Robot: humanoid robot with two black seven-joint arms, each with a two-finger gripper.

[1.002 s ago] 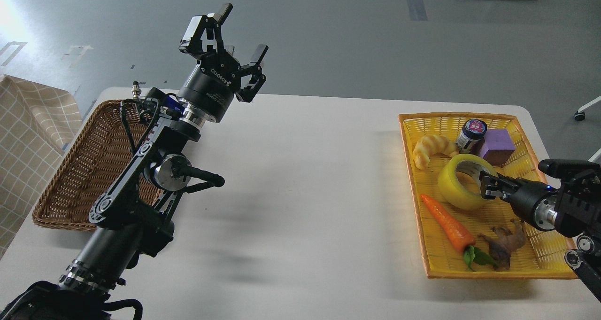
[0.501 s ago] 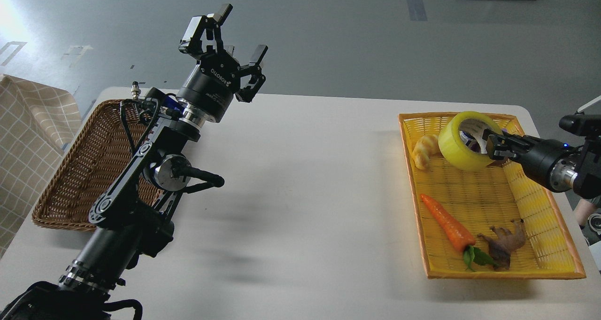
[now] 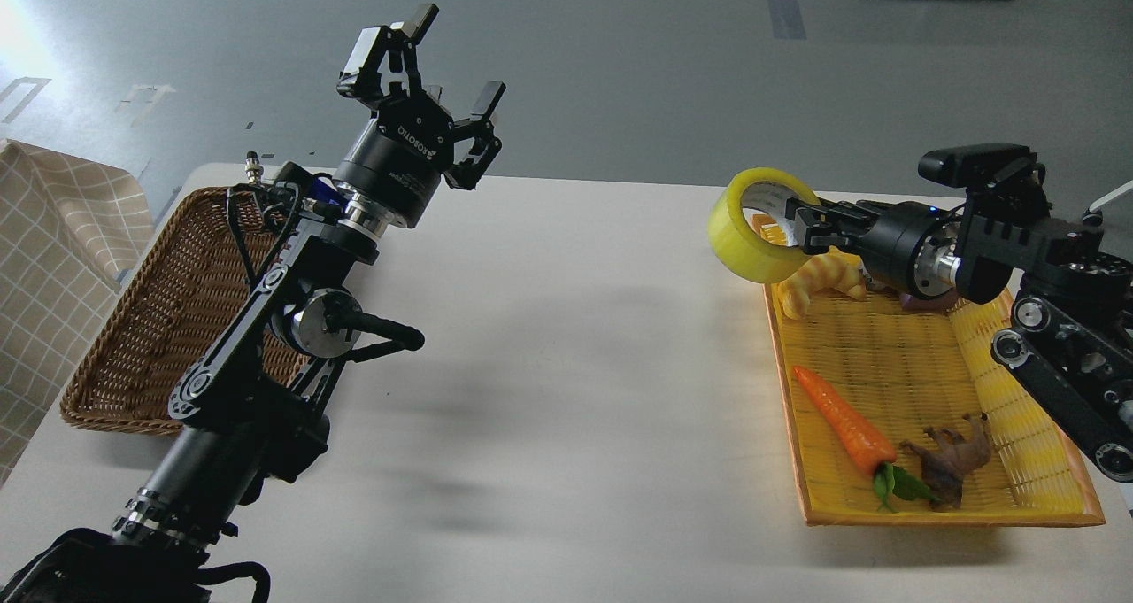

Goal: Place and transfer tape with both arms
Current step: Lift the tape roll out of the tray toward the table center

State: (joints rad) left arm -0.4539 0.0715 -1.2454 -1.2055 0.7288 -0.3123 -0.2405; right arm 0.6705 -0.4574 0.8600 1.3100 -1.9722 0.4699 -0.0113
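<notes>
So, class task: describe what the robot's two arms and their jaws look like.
Both arms are black, jointed, with silver discs at the joints. The left arm carries loose black cables, a blue fitting at the wrist and white ROBOTIQ lettering on the left gripper. The right gripper is a black cylinder with a silver ring and a small blue light.

Grey floor, white table

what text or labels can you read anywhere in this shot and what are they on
"ROBOTIQ": white letters on the black body of the left pincer, reading tilted.
Small white print on the wrist ring just below it: too small to read.
Nothing readable shows on the right pincer, the tape or the yellow basket.
</notes>
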